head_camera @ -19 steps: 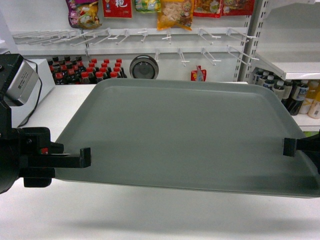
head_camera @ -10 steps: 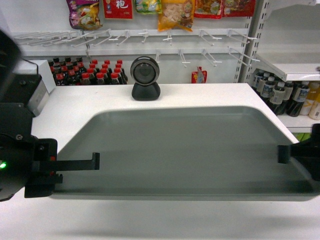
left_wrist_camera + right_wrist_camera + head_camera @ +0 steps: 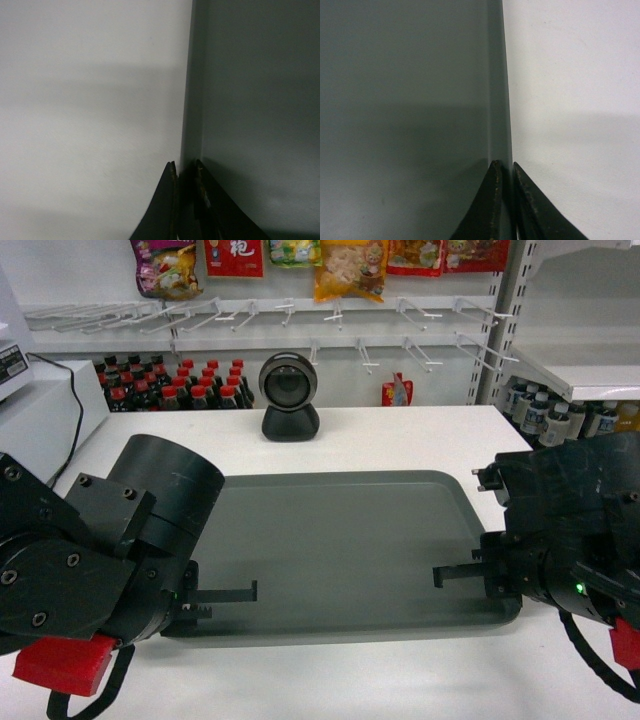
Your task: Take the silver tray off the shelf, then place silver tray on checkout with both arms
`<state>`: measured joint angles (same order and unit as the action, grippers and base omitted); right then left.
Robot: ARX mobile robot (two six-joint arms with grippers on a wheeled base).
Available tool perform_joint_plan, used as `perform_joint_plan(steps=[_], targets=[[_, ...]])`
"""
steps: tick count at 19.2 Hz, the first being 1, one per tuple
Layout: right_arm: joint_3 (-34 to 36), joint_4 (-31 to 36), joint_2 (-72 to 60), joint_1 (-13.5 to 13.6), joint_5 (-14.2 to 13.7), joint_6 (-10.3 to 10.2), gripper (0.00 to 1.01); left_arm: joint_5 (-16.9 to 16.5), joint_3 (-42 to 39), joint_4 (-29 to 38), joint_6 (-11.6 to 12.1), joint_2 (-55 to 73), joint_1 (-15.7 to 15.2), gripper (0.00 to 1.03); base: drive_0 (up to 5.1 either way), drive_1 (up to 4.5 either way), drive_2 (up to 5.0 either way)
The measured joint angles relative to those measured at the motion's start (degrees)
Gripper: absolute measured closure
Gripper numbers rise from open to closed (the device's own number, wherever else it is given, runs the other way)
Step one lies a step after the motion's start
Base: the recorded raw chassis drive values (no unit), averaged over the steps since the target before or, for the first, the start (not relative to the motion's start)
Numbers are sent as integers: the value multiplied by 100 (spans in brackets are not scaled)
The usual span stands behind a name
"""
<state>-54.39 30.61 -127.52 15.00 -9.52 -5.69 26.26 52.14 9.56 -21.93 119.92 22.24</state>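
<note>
The silver tray (image 3: 350, 540) lies flat on the white checkout (image 3: 400, 435), its long sides running left to right. My left gripper (image 3: 225, 595) is shut on the tray's left rim near the front corner. In the left wrist view the tray rim (image 3: 192, 100) runs straight into that gripper (image 3: 185, 165), with the counter (image 3: 90, 100) to its left. My right gripper (image 3: 460, 575) is shut on the right rim. The right wrist view shows the rim (image 3: 497, 90) pinched between that gripper's (image 3: 505, 164) two fingers, white counter (image 3: 570, 100) beyond.
A round black scanner (image 3: 290, 395) stands on the counter behind the tray. The white cash register (image 3: 30, 410) sits at the far left. A white shelf board (image 3: 585, 375) with bottles beneath is at the right. Racks of bottles and hanging snack packs line the back wall.
The tray has come down and away from the camera, from tilted in the air to flat on the counter. Both arms lowered with it and now show large in the head view.
</note>
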Motion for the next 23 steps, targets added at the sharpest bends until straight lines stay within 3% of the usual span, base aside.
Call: perform_joint_plan(steps=[5,7,8,10,12,13,14,15,16,17,19,21,23], targets=[[85,129,-24,0,-120,-146,76,-96,20,-94,-372,0,26,80,0,0,0],[238,260,59,-39,-83,-463,62,-291,-98,142,-549,-83,-70,67,0,0,0],[332,284,195,-122,114,-590,53,-527,-203,332,-568,-195,-153,58,0,0,0],[697,409,667,-321,437,-717,35,-525,-490,686,-413,-649,-341,40,0,0,0],[1043,503,1530,-553,684,-667,18,-249,-752,833,-144,-1617,-586,24,0,0,0],[1099,949,1930,-647,610,-595,10,-83,-748,946,-11,-2192,-704,13,0,0,0],[1307,2424,1825,-640,258,-310,17,-444,-1016,2540,361,-2159,-815,16,0,0,0],[1923,3471,1834,-638,175,59,30,-1088,-1655,4197,1043,-2146,-901,29,0,0,0],[2605,3932,1845,-654,221,278,41,-1401,-2420,4955,1515,-2081,-975,40,0,0,0],[3027,4181,2041,-789,234,382,52,-1519,-2997,5589,1779,-2142,-1084,51,0,0,0],[3453,4389,3088,-929,299,433,76,-1657,-3213,5864,2004,-3429,-1346,74,0,0,0],[4022,4284,3598,-988,485,501,99,-1886,-3775,5628,2090,-3982,-1464,98,0,0,0],[4395,4258,4166,-1102,522,520,98,-1996,-4194,5353,2094,-4308,-1611,102,0,0,0]])
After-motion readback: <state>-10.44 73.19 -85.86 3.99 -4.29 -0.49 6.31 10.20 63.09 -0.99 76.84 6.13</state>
